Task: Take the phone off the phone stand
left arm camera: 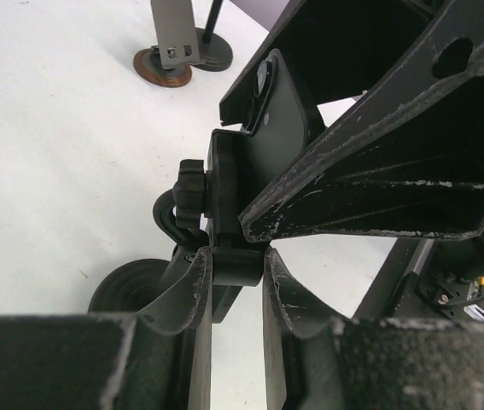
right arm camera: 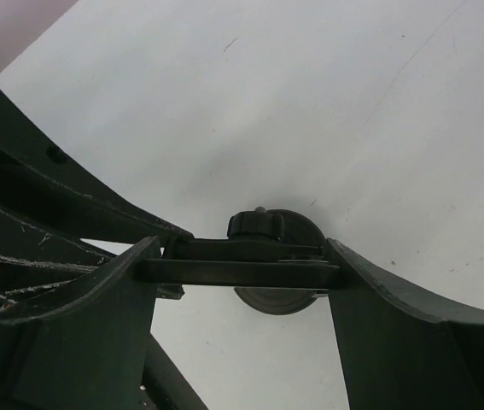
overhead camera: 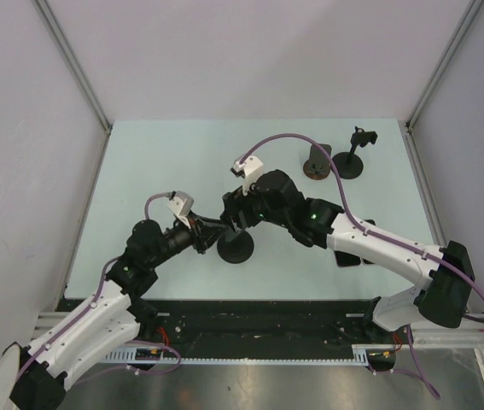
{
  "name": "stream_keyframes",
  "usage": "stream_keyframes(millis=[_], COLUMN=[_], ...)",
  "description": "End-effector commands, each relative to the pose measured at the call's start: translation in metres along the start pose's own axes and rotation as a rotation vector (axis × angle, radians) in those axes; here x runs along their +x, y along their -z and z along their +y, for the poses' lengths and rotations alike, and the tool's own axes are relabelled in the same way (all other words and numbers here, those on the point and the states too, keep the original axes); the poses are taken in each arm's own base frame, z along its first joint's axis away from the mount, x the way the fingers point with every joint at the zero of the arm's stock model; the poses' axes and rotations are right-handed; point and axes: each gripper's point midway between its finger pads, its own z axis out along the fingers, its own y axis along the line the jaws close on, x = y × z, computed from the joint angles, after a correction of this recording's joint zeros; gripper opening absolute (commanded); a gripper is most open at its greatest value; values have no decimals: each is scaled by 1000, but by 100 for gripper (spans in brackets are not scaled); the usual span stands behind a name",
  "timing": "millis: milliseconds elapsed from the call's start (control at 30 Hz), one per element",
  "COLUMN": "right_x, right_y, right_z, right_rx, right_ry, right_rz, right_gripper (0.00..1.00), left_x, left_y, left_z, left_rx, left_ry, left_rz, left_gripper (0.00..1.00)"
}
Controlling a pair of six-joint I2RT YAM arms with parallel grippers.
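Left tool (left arm camera: 237, 286) pinches the stand (left arm camera: 223, 184), right tool (right arm camera: 242, 272) clamps the phone (left arm camera: 280, 111) between its fingers; next, lift it clear.

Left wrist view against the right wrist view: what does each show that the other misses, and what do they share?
Only the left wrist view: the back of the phone with its lens, the left fingers shut on the stand, and two spare stands far behind. Only the right wrist view: both right fingers clamped across the phone, seen edge-on. Both: the stand's knob and round base.
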Motion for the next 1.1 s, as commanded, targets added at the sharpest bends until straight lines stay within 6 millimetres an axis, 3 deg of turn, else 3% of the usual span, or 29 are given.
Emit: stream_keyframes(millis=[0,467,800,1067], right_x=[-10,-6,-14,-22], right_y=[19,17,24,31], right_z=[-29,-25,-5,20], right_rx=[65,-12,-164,-305], right_ry=[52,35,25,38], right_rz=[-15,-1,-47,-79], right_gripper=[0,0,0,0], left_x=[-5,-8,-17,-25], left_y=[7,10,8,3], left_z=[12,24,36,32], left_rx=[-11,-5,-55,-41], left_ry=[25,14,-50,-69], left_rz=[7,47,53,51], left_gripper=[0,0,1,14])
